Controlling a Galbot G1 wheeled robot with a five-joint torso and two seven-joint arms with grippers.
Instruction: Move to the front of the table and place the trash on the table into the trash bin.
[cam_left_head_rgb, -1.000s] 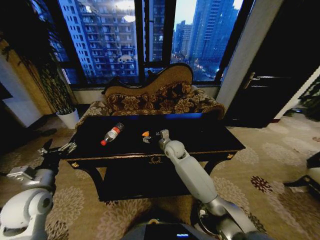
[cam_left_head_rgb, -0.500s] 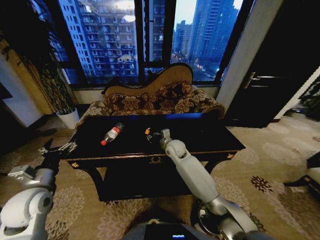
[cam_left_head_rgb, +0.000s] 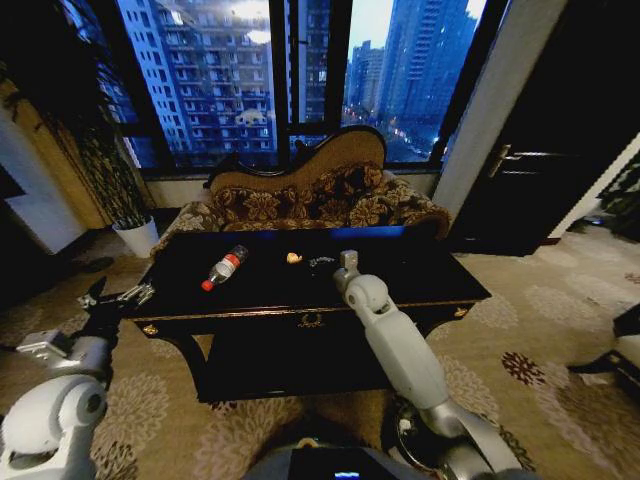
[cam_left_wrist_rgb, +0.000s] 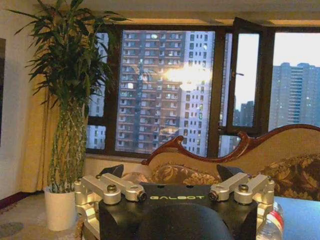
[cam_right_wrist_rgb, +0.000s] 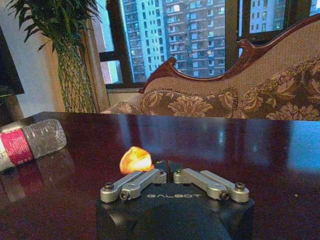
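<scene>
The black glossy table (cam_left_head_rgb: 420, 285) stands right in front of me. On it lie a clear bottle with a red cap and label (cam_left_head_rgb: 224, 267) (cam_right_wrist_rgb: 30, 142), and an orange scrap (cam_left_head_rgb: 293, 258) (cam_right_wrist_rgb: 135, 160). My right gripper (cam_left_head_rgb: 347, 259) (cam_right_wrist_rgb: 168, 169) hovers low over the tabletop, shut, just beside the orange scrap and not touching it as far as I can see. Off the table's left end, my left gripper (cam_left_head_rgb: 122, 296) (cam_left_wrist_rgb: 172, 172) hangs open and holds nothing. The trash bin is out of view.
A brown floral sofa (cam_left_head_rgb: 320, 200) stands close behind the table, under the windows. A white plant pot (cam_left_head_rgb: 135, 237) (cam_left_wrist_rgb: 59, 212) is on the floor at the far left. A dark door (cam_left_head_rgb: 540, 190) is at the right. Patterned carpet surrounds the table.
My right gripper has moved to the right and a little farther over the table. The orange scrap now lies slightly farther back. The left arm has stayed put.
</scene>
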